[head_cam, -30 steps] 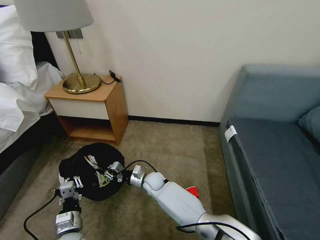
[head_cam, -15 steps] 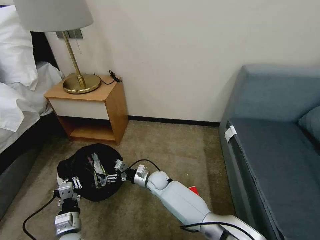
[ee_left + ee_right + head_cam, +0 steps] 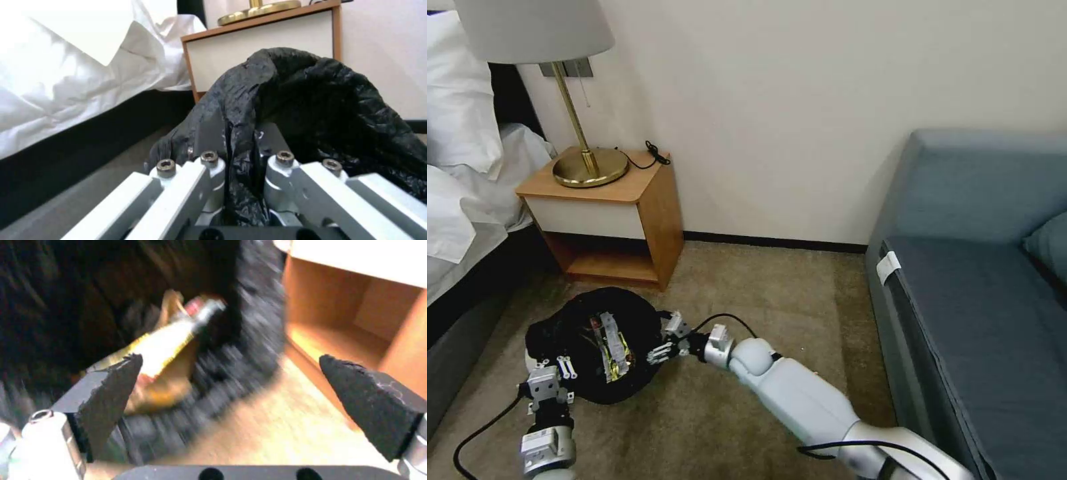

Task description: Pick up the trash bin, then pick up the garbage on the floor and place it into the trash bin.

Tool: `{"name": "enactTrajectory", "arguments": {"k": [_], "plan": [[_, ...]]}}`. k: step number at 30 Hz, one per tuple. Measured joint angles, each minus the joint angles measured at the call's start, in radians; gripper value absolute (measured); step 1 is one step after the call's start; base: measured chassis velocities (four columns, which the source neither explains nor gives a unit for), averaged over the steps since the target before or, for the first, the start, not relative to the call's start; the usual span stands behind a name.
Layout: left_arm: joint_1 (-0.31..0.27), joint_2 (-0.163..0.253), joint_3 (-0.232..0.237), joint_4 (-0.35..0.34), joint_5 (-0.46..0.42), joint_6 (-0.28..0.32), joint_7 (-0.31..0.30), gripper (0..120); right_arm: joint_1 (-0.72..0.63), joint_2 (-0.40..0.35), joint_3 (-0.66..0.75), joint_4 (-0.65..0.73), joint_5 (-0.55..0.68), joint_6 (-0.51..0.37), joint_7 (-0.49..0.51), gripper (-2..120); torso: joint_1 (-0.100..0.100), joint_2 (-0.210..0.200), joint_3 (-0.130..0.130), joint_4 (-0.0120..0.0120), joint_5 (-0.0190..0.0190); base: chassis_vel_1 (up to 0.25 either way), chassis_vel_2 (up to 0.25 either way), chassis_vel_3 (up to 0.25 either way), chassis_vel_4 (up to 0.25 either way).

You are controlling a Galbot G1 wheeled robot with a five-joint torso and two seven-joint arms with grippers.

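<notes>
Black plastic bunches between the clenched fingers [image 3: 213, 163] of the left gripper [image 3: 565, 367], tilting the bin [image 3: 594, 343] on the carpet [image 3: 760, 287] so its mouth faces the right gripper [image 3: 662, 340], whose empty pads [image 3: 113, 386] gape beside the rim; garbage [image 3: 610, 340] lies inside.
</notes>
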Motion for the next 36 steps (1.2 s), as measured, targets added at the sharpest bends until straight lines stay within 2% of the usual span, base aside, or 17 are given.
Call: {"name": "enactTrajectory", "arguments": {"k": [2,7,11,17,18,20,22,24,29,36], "plan": [[0.006,0.004,-0.010,-0.002,0.000,-0.003,0.000,6,0.027,-0.058,-0.009,0.002,-0.032,-0.006,-0.020,100,0.000,0.000,0.000,0.0000,0.0001,0.000,0.000,0.000,0.000],[0.007,0.004,-0.014,-0.002,0.003,-0.003,0.000,6,0.057,-0.115,-0.012,-0.003,-0.115,-0.013,-0.080,100,0.000,0.000,0.000,0.0001,0.0002,0.000,0.000,0.000,0.000],[0.002,0.003,-0.020,0.003,0.018,-0.004,0.001,6,0.090,-0.180,-0.009,-0.016,-0.225,-0.007,-0.186,100,0.000,0.000,0.000,0.0000,0.0002,0.000,0.000,0.000,0.000],[-0.002,0.004,-0.023,0.010,0.027,-0.004,0.002,6,0.124,-0.269,-0.011,-0.016,-0.323,0.005,-0.284,100,0.000,0.000,0.000,0.0003,0.0002,0.000,0.000,0.000,0.000],[-0.002,0.004,-0.023,0.010,0.027,-0.004,0.002,6,0.124,-0.269,-0.011,-0.016,-0.323,0.005,-0.284,100,0.000,0.000,0.000,0.0003,0.0002,0.000,0.000,0.000,0.000],[-0.002,0.004,-0.024,0.010,0.030,-0.003,0.002,6,0.132,-0.340,-0.029,-0.010,-0.342,0.010,-0.331,100,0.000,0.000,0.000,0.0000,0.0001,0.000,0.000,0.000,0.000],[-0.002,0.005,-0.024,0.010,0.030,-0.003,0.003,6,0.133,-0.356,-0.035,-0.007,-0.342,0.010,-0.336,100,0.000,0.000,0.000,-0.0001,0.0002,0.000,0.000,0.000,0.000],[-0.005,0.006,-0.023,0.014,0.031,-0.003,0.003,6,0.131,-0.414,-0.059,0.011,-0.343,0.010,-0.353,100,0.000,0.000,0.000,-0.0002,0.0001,0.000,0.000,0.000,0.000],[-0.010,0.006,-0.016,0.025,0.033,-0.003,0.004,6,0.110,-0.457,-0.079,0.030,-0.345,0.010,-0.366,100,0.000,0.000,0.000,-0.0001,0.0002,0.000,0.000,0.000,0.000],[-0.017,0.003,-0.005,0.033,0.038,-0.003,0.005,6,0.068,-0.465,-0.062,0.033,-0.372,0.013,-0.395,100,0.000,0.000,0.000,0.0001,-0.0001,0.000,0.000,0.000,0.000]]}}
